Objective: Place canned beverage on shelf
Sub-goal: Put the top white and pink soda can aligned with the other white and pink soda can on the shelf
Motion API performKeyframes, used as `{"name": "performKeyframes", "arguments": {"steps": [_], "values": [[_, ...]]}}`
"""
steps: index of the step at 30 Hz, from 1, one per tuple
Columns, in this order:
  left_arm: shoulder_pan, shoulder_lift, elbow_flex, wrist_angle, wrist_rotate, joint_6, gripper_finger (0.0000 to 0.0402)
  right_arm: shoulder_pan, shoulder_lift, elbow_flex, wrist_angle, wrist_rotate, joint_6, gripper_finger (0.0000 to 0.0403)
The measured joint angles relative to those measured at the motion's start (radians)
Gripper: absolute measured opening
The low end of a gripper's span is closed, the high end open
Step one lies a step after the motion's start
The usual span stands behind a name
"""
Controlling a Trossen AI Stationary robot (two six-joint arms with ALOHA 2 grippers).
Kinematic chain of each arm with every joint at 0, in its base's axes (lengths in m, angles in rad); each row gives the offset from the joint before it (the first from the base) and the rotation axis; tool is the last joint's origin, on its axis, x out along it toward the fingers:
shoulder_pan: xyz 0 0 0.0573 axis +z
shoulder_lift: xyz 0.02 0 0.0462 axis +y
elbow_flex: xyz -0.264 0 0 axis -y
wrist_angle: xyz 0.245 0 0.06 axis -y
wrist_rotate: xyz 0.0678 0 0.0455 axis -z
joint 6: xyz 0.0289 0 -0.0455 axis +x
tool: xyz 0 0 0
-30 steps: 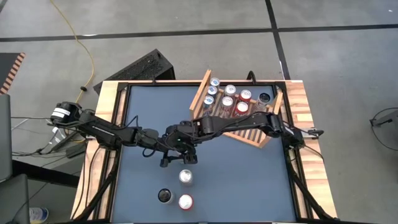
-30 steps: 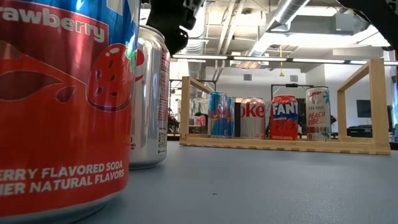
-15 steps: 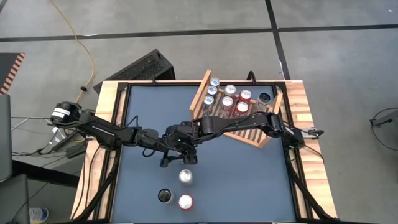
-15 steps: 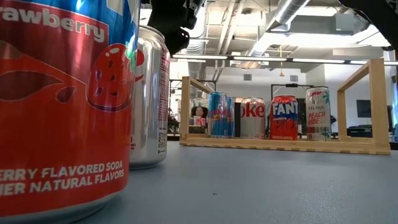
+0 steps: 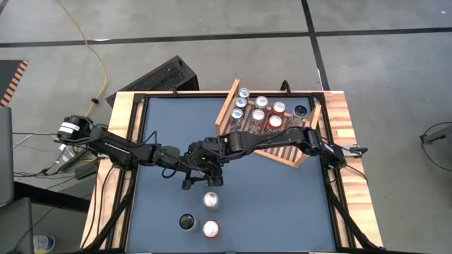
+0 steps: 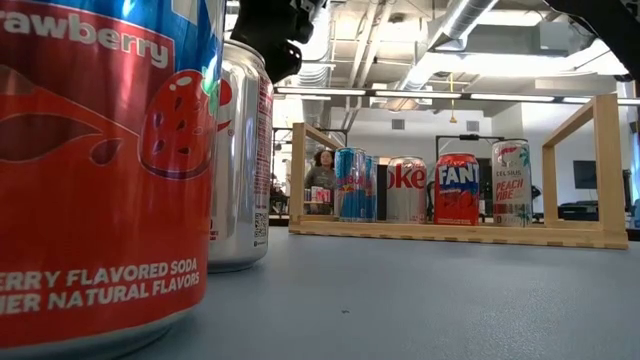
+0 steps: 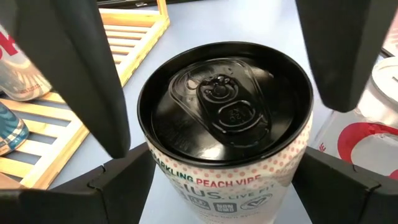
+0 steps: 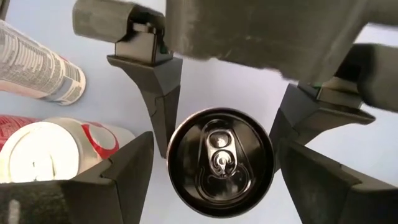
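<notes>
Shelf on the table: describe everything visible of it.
The light wooden slatted shelf lies skewed on the dark blue table, toward its far right corner. It has a base of parallel slats, raised side boards and open framed ends. Upright drink cans crowd its far half; the near slats look bare. The right arm crosses above it.

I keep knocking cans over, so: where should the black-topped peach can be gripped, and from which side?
Grip the black-topped peach can on its curved side wall just under the rim, coming straight down from above. It stands upright with its round top facing up, and a red-and-white can close beside it leaves little room for a sideways approach.
</notes>
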Motion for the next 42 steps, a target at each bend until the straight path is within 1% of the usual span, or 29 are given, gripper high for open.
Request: {"name": "performKeyframes", "arguments": {"steps": [17, 20, 31, 34, 39, 42], "values": [[0.0, 0.0, 0.001, -0.008, 0.001, 0.0, 0.0334, 0.0, 0.0, -0.015, 0.002, 0.006, 0.001, 0.0315], [0.0, 0.0, 0.001, -0.003, 0.0, 0.0, 0.0334, 0.0, 0.0, -0.015, -0.004, 0.006, 0.0, 0.0308], [0.0, 0.0, 0.001, -0.008, 0.001, -0.005, 0.0334, 0.0, 0.0, -0.015, -0.02, 0.006, -0.025, 0.0265], [0.0, 0.0, 0.001, -0.01, 0.004, -0.005, 0.0334, 0.0, 0.0, -0.015, -0.024, 0.006, -0.032, 0.0237], [0.0, 0.0, 0.001, -0.01, 0.01, 0.003, 0.0334, 0.001, 0.0, -0.015, -0.021, 0.005, -0.062, 0.0171], [0.0, 0.0, 0.001, -0.01, 0.011, 0.006, 0.0334, 0.001, 0.0, -0.015, -0.022, 0.004, -0.065, 0.0169]]}}
